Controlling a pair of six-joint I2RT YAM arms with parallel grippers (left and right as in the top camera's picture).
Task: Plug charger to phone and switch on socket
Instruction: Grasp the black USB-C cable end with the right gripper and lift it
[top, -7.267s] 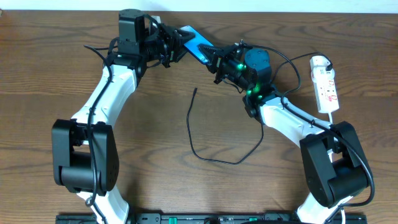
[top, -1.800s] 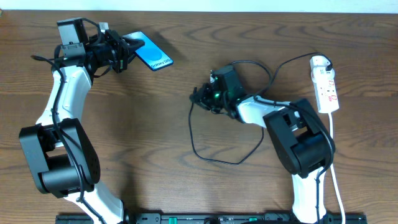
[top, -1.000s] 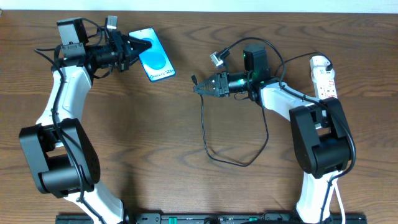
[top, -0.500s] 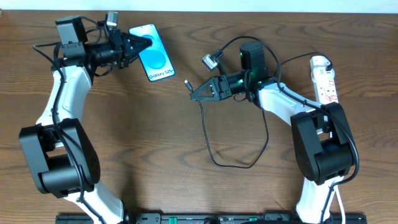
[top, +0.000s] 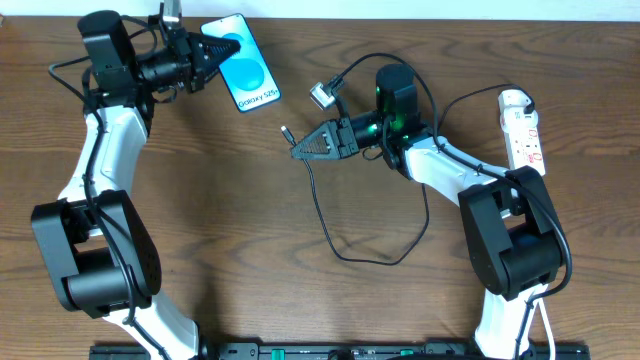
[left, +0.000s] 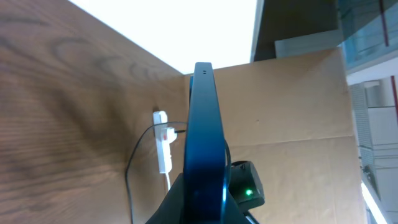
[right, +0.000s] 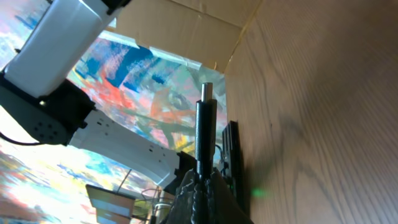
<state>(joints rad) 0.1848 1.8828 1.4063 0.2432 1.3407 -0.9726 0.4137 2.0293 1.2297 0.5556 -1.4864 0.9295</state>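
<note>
Phone (top: 250, 78): over the far left part of the tabletop (top: 250, 220), gripped by its left long edge. The blue screen faces up, and the words "Galaxy S25" stand at its nearer end. From the left wrist it is seen edge-on.
Left pincer (top: 215, 50): closed tight on the phone, one finger on each face.
Right pincer (top: 298, 150): closed narrow on the charger (top: 335, 245), just behind its end.
Connector tip (top: 286, 131): sticks out past the fingers and points toward the phone, but it is apart from it and not touching.
Charger cable: hangs down from the right pincer, lies in a loose loop on the middle of the tabletop, then runs up along the right arm and arcs toward the socket (top: 522, 135).
Socket: white strip near the right edge of the tabletop, rounded end at the far side, red markings on top. I cannot tell the position of the switch.
Plug: I cannot tell if it sits in the socket.
</note>
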